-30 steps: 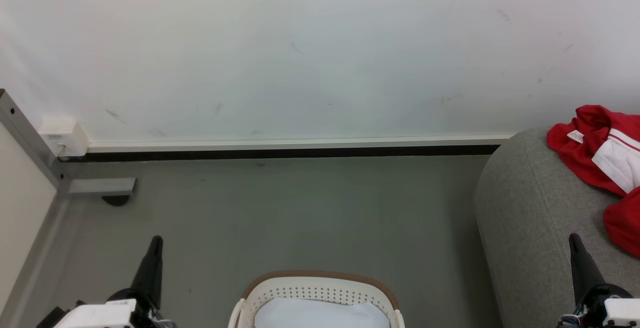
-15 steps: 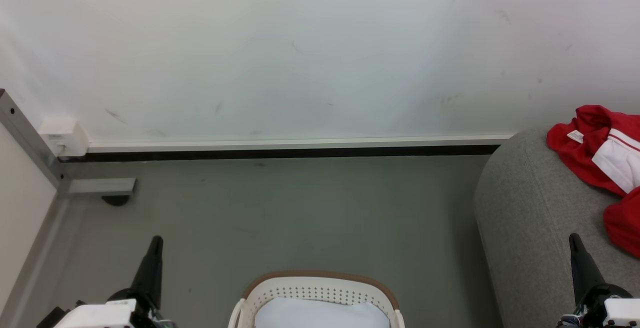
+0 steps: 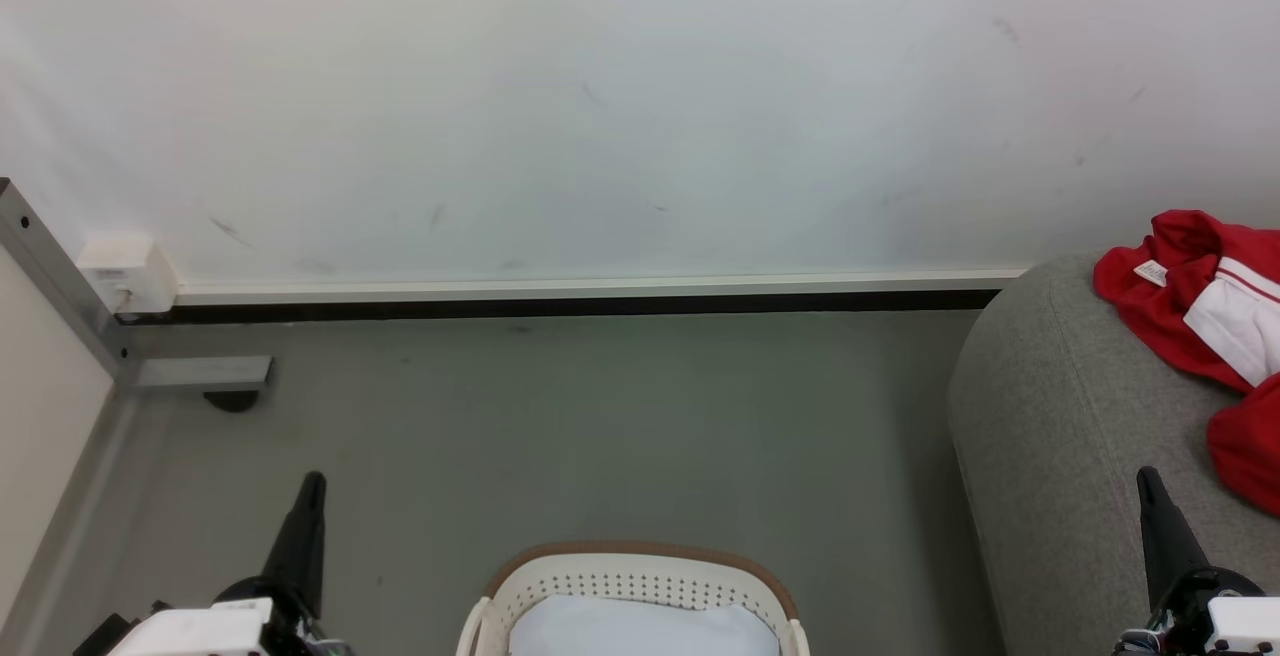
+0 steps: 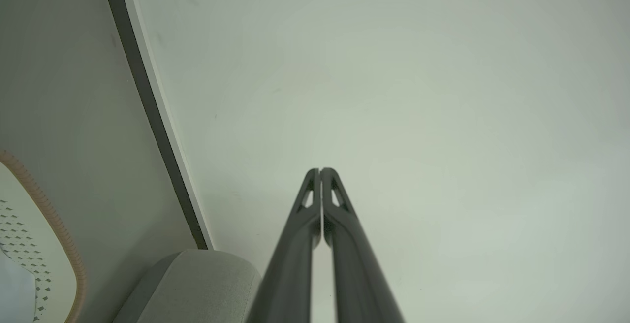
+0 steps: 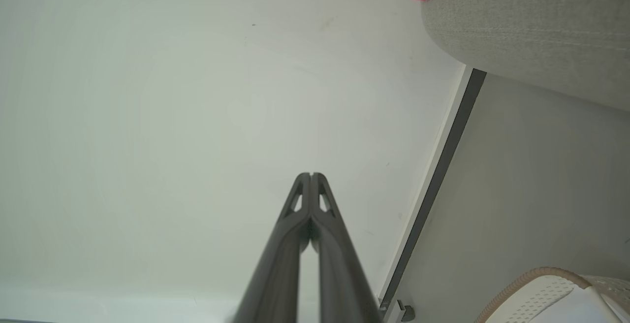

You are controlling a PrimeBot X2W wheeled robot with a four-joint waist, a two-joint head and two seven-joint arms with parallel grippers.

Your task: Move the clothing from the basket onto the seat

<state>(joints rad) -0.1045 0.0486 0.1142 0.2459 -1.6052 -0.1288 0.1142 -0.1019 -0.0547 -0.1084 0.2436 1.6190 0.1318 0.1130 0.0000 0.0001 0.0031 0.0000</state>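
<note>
Head view. Clothing (image 3: 1185, 301) lies on the seat (image 3: 1060, 436), at the seat's far end near the wall (image 3: 600, 106), well apart from the basket (image 3: 640, 571). The right edge of the view cuts the heap, so its extent to the right cannot be told. Visible part: red folds, a white panel edged with thin red piping, and a small white label at the upper left with print too small to read. The visible part runs long from the wall end toward the near side of the seat, label end toward the wall. True long axis uncertain because of the cut.

Seat: only the rounded left end shows, cut by the right and bottom edges.

Basket: on the floor (image 3: 600, 436), bottom centre, cut by the bottom edge. The brown far rim, perforated wall and handle tops show. A pale sheet (image 3: 640, 631) lies inside, and what is under it is hidden. Long axis not judgeable from this arc.

Left gripper (image 3: 313, 482): lower left, over the floor, pointing up the view toward the wall, wrist cut by the bottom edge. From the head the fingers merge into one dark spike. In the left wrist view the tips are pressed together with nothing between them.

Right gripper (image 3: 1148, 476): lower right, overlapping the seat in the view, height above it not readable. In the right wrist view the tips touch, empty. A small red corner of clothing shows at the top edge on the seat, cut off, and a piece of basket rim shows at the lower right corner.
</note>
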